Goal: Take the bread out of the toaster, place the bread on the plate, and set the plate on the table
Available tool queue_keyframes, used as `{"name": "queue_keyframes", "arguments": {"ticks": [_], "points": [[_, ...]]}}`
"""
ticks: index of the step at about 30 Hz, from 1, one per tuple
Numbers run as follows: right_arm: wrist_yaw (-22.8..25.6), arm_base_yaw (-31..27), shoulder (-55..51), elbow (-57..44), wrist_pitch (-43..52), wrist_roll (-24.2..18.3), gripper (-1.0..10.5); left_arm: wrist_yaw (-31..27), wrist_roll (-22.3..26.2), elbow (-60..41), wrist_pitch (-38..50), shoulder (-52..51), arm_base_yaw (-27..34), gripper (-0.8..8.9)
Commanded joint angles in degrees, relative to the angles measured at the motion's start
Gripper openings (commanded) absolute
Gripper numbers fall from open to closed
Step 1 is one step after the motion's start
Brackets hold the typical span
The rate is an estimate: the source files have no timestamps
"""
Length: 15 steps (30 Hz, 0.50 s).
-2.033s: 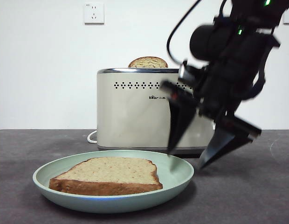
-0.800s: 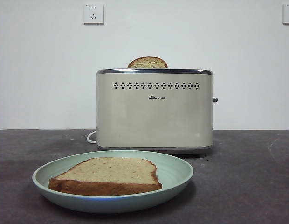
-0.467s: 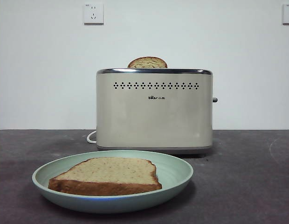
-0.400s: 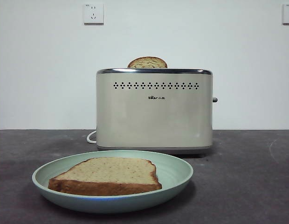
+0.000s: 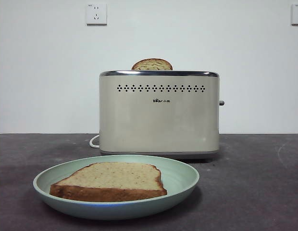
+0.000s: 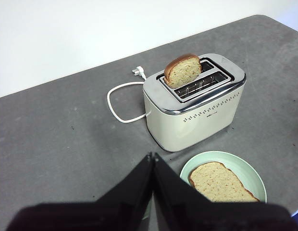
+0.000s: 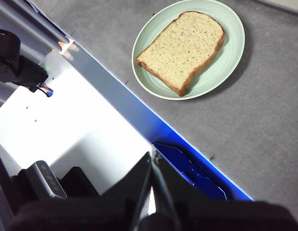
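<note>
One toaster stands mid-table; one plate lies before it, carrying one flat bread; one smaller slice stands in a slot. Left gripper and right gripper hang raised, jaws closed, empty.

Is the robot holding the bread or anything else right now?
No, nothing is held. The left pincer and right pincer are both shut and empty, and the big tan bread slice lies on the mint-green round plate.

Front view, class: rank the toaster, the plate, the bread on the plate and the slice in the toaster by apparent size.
1. toaster
2. plate, though it sits nearer the camera
3. bread
4. slice in the toaster, only its top showing
</note>
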Motion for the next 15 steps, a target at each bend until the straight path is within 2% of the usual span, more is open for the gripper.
{"name": "queue_keyframes", "arguments": {"ticks": [1, 3, 5, 9, 11, 15], "points": [[0.15, 0.07, -0.15, -0.04, 0.28, -0.22, 0.0, -0.04, 0.83, -0.07, -2.60, 0.39, -0.13, -0.04], [0.15, 0.07, -0.15, -0.04, 0.28, -0.22, 0.0, -0.15, 1.11, -0.07, -1.31, 0.50, -0.07, -0.04], [0.15, 0.07, -0.15, -0.04, 0.28, -0.22, 0.0, -0.44, 3.54, -0.07, 2.38, 0.50, 0.68, -0.04], [0.15, 0.07, -0.15, -0.04, 0.28, -0.22, 0.0, 2.25, 11.89, -0.07, 13.70, 0.20, 6.97, -0.04], [0.15, 0.07, -0.15, -0.04, 0.28, -0.22, 0.0, 7.61, 15.32, -0.09, 18.80, -0.11, 12.13, -0.04], [0.17, 0.07, -0.15, -0.04, 0.28, -0.22, 0.0, 22.03, 20.31, -1.57, 28.04, -1.53, 22.18, -0.04]]}}
